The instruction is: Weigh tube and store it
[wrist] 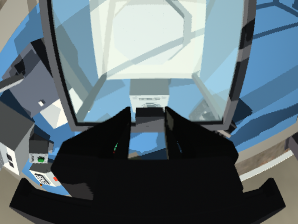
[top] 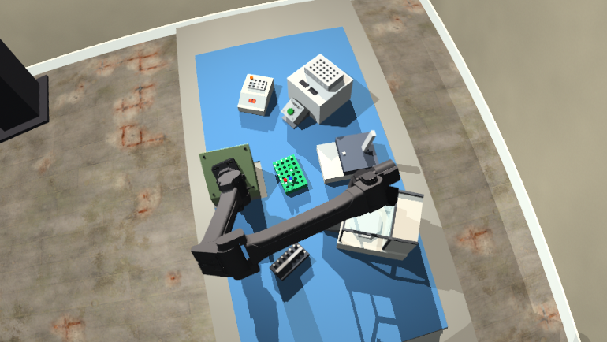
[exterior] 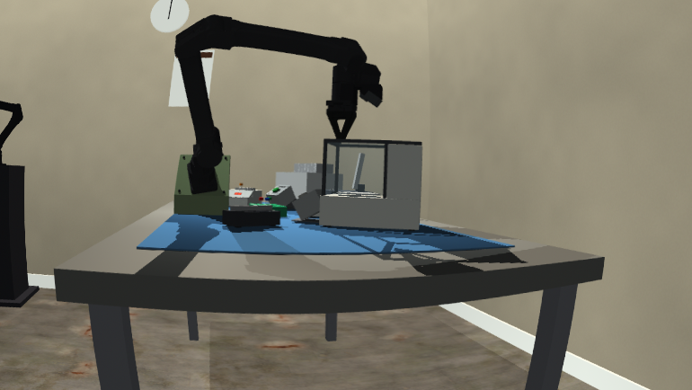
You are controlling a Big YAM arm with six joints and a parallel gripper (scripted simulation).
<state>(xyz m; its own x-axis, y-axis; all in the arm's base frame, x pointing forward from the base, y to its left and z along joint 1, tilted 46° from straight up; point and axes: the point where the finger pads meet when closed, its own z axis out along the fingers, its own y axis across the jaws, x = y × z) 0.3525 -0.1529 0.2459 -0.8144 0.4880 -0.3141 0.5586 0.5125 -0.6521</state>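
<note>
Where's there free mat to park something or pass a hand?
Widest stretch: mat between the magnet block and the near table edge in the exterior view. Another: between the dry block and the green rack. Crowded: by the balance, with the gripper at its top front edge.

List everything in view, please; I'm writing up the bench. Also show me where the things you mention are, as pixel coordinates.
Small station [top: 246, 105] [exterior: 245, 199] [wrist: 46, 176]: one, white, left
Orange cap [top: 251, 77] [exterior: 241, 183]: one, atop it
Big station [top: 297, 91] [exterior: 290, 181] [wrist: 12, 135]: one, white, beyond
Rack [top: 297, 188] [exterior: 279, 209]: one, green, nearest base
Caps [top: 284, 180] [exterior: 261, 199]: one red, one blue, in rack
Spectrophotometer [top: 352, 159] [wrist: 30, 82]: one, grey-white, middle
Balance [top: 404, 221] [exterior: 368, 212] [wrist: 195, 65]: one, pale, right
Magnet block [top: 289, 261] [exterior: 252, 217]: one, black, right
Mat [top: 263, 131] [exterior: 164, 237] [wrist: 280, 65]: one, blue, on table [top: 187, 84] [exterior: 329, 290]
Clock [exterior: 169, 14]: one, white, wall
Arm [top: 297, 216] [exterior: 280, 40]: one, black, green base [top: 206, 163] [exterior: 203, 206]
Claw [exterior: 341, 137] [wrist: 147, 112]: one, black, above balance
</note>
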